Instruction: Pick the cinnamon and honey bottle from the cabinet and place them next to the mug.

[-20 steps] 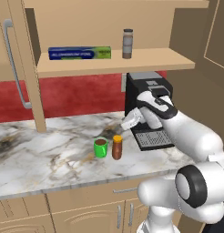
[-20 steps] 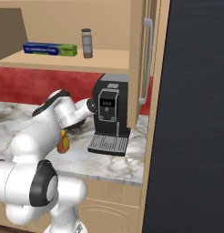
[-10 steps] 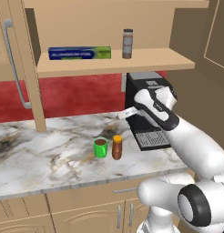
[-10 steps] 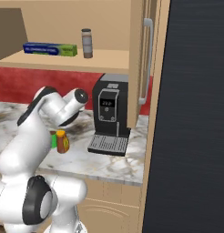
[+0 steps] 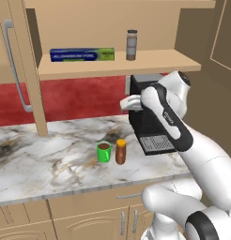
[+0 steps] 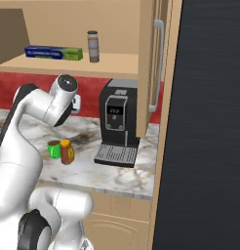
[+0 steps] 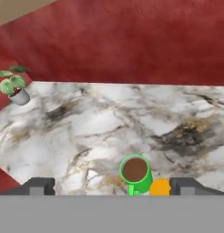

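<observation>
Cinnamon [image 5: 131,45] sits upright on the cabinet [image 5: 112,70] shelf board, just right of a blue/green foil box [image 5: 81,54], w/ a small gap between them; we see the same jar in the right base view [image 6: 93,46], still beside the box [image 6: 53,52]. Honey bottle [image 5: 120,151] stands upright on the marble counter [image 5: 51,159], right next to the mug [image 5: 103,152], nearly touching it; from the right base view the bottle [image 6: 67,152] is just beside the mug [image 6: 54,149] too. In the hand view we look down on the mug [image 7: 135,173] w/ its dark brown inside, and the bottle's orange cap [image 7: 160,187] pokes up beside it at the bottom edge. Gripper [image 7: 112,186] hangs above the counter, well over the pair, fingers [image 7: 38,185] spread wide apart, nothing between them. In the left base view we see the arm's hand [image 5: 131,103] up in front of the black coffee machine [image 5: 148,129], below the shelf. A small potted plant [image 7: 13,86] sits far off on the counter by the red backsplash [image 7: 132,41]. Cabinet door w/ long silver bar handle [image 5: 14,65] stands open at the left.
</observation>
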